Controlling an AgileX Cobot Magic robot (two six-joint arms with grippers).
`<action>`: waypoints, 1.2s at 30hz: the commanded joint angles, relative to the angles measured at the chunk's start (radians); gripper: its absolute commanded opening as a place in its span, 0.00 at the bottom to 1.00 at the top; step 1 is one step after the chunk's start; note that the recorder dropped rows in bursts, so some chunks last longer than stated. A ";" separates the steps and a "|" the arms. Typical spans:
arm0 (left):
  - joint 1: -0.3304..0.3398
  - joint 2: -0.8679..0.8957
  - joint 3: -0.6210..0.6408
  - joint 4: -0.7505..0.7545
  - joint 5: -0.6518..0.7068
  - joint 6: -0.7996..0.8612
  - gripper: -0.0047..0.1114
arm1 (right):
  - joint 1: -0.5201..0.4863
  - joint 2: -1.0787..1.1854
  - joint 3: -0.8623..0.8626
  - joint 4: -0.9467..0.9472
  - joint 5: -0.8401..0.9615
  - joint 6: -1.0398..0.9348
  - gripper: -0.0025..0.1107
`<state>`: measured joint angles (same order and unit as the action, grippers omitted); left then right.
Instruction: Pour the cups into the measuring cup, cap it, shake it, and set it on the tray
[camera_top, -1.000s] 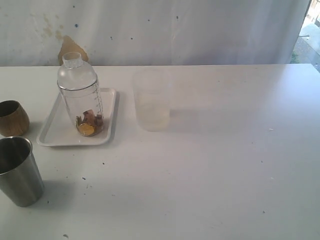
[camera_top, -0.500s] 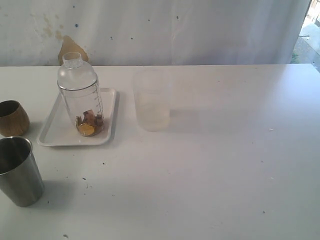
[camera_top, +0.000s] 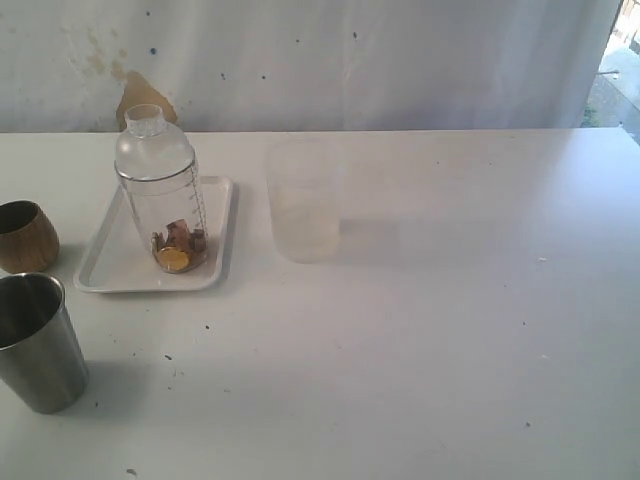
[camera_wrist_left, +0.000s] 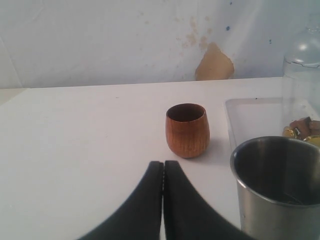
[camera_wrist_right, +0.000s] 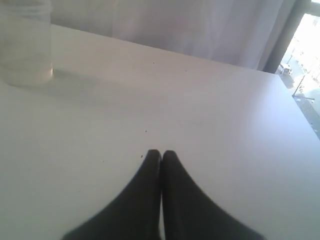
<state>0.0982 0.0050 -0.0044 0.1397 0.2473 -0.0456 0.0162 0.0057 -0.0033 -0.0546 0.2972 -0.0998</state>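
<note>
No text readable — measuring cup (camera_top: 160, 200) marks illegible

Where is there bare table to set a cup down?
Bare: the table right of the frosted cup, and the front strip right of the steel tumbler. Crowded: the left side: wooden cup, tumbler, tray holding the measuring cup.

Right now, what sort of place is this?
Probably an indoor test bench rather than a kitchen: a white table with a white sheet hung behind it, daylight from a window at the right edge, and only a few props, such as the capped measuring cup standing on the tray.
</note>
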 joint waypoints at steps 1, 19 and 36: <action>-0.002 -0.005 0.004 -0.004 -0.008 -0.002 0.05 | -0.007 -0.006 0.003 -0.001 0.011 0.031 0.02; -0.002 -0.005 0.004 -0.004 -0.008 -0.002 0.05 | -0.007 -0.006 0.003 0.003 0.042 0.028 0.02; -0.002 -0.005 0.004 -0.004 -0.008 -0.002 0.05 | -0.007 -0.006 0.003 0.003 0.042 0.028 0.02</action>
<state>0.0982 0.0050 -0.0044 0.1397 0.2473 -0.0456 0.0162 0.0057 -0.0033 -0.0528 0.3395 -0.0732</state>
